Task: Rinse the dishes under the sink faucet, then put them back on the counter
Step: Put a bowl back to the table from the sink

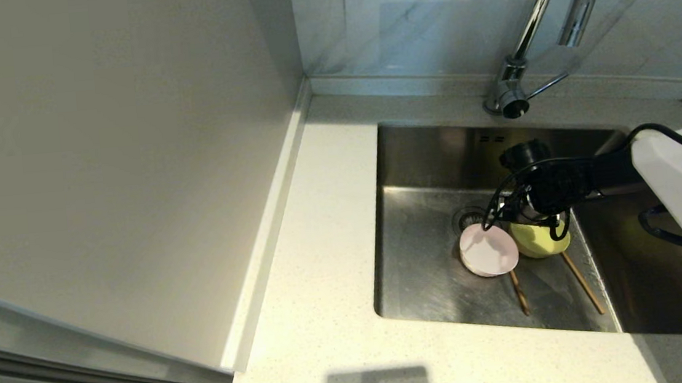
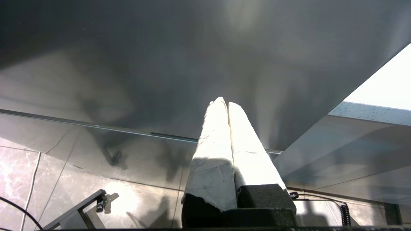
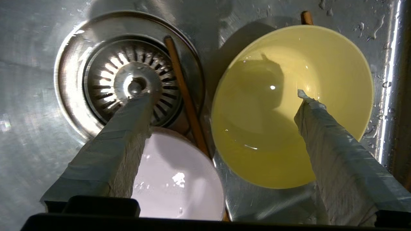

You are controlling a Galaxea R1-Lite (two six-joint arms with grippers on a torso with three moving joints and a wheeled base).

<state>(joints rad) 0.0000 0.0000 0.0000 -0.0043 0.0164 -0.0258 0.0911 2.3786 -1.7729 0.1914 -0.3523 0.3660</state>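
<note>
**Yellow-green bowl sits half under my right fingers, pink bowl beside it**

Taped white fingers of my right gripper [image 3: 224,96] are spread wide and hold nothing. From the right wrist view, one finger [image 3: 334,150] hangs over the inside of the yellow-green bowl [image 3: 276,128], its tip above the shallow water pooled there; the other finger [image 3: 118,138] hangs over the edge of the drain strainer [image 3: 128,80] and the rim of the pink bowl [image 3: 176,183]. So the near rim of the yellow-green bowl lies between my fingertips, slightly toward the finger that is outside it. I judge that a straight descent would put that rim between the pads, which is the relation the next grasp depends on.

One chopstick [image 3: 186,96] runs through the gap between the two bowls, its long axis roughly along my fingers' reach and its end resting on the strainer. It could get caught in a pinch. The second chopstick [image 3: 306,17] shows only as a tip past the far side of the yellow-green bowl.

In the head view, both bowls stand upright and touching on the floor of the sink [image 1: 428,270], with the faucet [image 1: 548,19] spout high above and behind. My right gripper [image 1: 534,211] is directly over them. The counter [image 1: 323,267] lies to the left of the basin.

My left gripper [image 2: 226,104] is parked low, well apart from the sink, fingers pressed together and empty; the right arm is plainly the nearer one.
</note>
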